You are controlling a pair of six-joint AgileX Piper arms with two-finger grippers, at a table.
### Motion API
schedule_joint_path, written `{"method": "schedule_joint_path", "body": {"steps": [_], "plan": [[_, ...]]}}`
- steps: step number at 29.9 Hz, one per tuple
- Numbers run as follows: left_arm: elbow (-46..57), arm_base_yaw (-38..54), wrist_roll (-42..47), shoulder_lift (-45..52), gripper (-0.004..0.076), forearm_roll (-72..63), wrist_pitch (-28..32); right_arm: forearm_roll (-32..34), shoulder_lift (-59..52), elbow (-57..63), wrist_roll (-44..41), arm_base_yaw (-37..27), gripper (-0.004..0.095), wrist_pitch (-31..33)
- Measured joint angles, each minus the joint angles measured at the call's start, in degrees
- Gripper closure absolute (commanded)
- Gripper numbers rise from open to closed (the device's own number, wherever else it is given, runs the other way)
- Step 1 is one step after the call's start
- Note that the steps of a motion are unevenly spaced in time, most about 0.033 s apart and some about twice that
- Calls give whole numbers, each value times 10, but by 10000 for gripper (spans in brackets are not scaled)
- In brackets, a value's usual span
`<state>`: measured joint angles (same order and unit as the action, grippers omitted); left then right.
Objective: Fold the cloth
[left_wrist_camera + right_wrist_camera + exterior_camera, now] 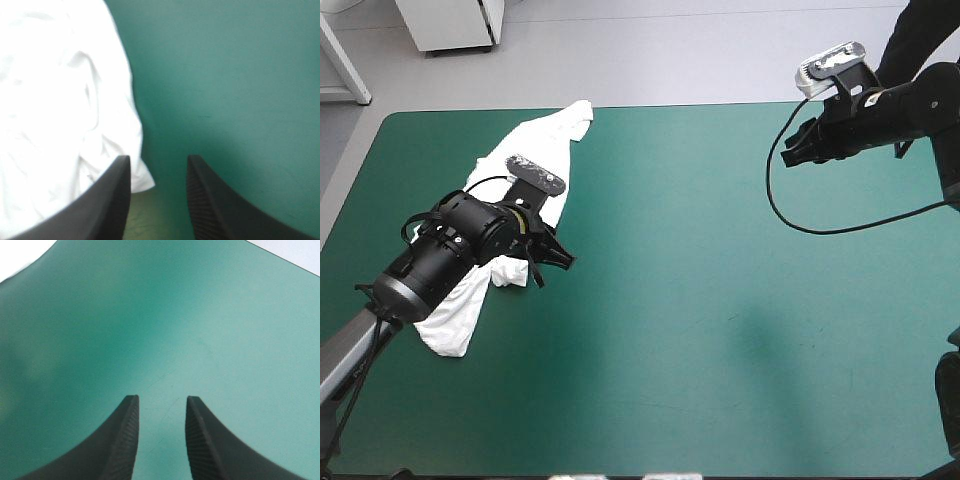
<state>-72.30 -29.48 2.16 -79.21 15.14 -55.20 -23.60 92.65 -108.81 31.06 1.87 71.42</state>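
The T-shirt [535, 150] is lying crumpled near the left edge of the teal-green table [720, 320], so I judge the folding is hardly begun. The left end effector [157, 161] is hovering released just beside the heap, grasping nothing, its arm overhanging the cloth. The right end effector [161, 399], also released, is hanging well apart over bare table.

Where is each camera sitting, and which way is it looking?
High view: above and behind the robot, looking down at the table; both arms show, with the left hand by the T-shirt and the right hand near the table's far right.
Left wrist view: on the left arm's wrist, looking along its open fingers at the table, T-shirt beside them.
Right wrist view: on the right arm's wrist, looking along its open fingers at the table.
Shared: high and left wrist views both show the T-shirt and left hand.
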Motion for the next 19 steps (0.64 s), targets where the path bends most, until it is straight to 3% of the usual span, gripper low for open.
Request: {"method": "schedule_joint_path", "body": {"steps": [8,14,19], "plan": [[-2,125,36,-47,419,48,39,1,1,0,-6,-1,594,4],[-66,214,-22,-135,417,15,39,1,1,0,-9,-1,594,5],[-161,251,-63,-224,342,-27,28,1,1,0,-9,-1,594,5]]}}
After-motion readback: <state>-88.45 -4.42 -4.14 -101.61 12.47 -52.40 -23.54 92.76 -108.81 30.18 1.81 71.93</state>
